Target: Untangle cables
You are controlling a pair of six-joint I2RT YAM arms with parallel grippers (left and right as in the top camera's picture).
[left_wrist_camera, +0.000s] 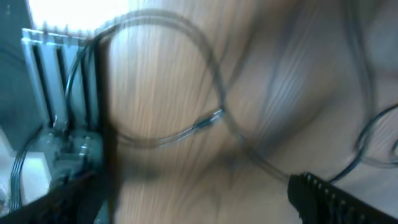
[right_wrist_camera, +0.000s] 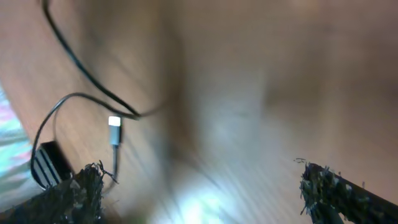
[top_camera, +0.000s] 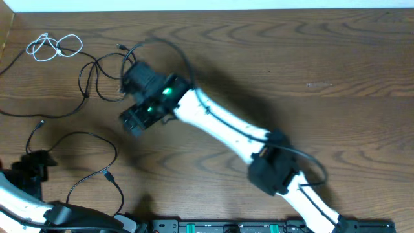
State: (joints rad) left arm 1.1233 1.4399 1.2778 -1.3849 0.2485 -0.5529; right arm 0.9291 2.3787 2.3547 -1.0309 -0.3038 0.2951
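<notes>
A short white cable (top_camera: 55,46) lies coiled at the table's far left corner. One black cable (top_camera: 90,77) loops beside it and runs under my right wrist. A second black cable (top_camera: 87,152) curves across the near left, and one of its plugs (top_camera: 107,174) points away from the front edge. My right gripper (top_camera: 131,122) hangs open between the two black cables with nothing in it. In the right wrist view a black cable's plug (right_wrist_camera: 114,130) lies left of the open right gripper (right_wrist_camera: 205,199). My left gripper (top_camera: 32,165) is open near the front left. The blurred left wrist view shows a cable loop and plug (left_wrist_camera: 208,119) beyond the left gripper (left_wrist_camera: 199,211).
The right arm (top_camera: 226,129) stretches diagonally from the front right toward the left centre. A dark equipment rail (top_camera: 259,226) lines the front edge. The wooden table (top_camera: 310,77) extends to the right.
</notes>
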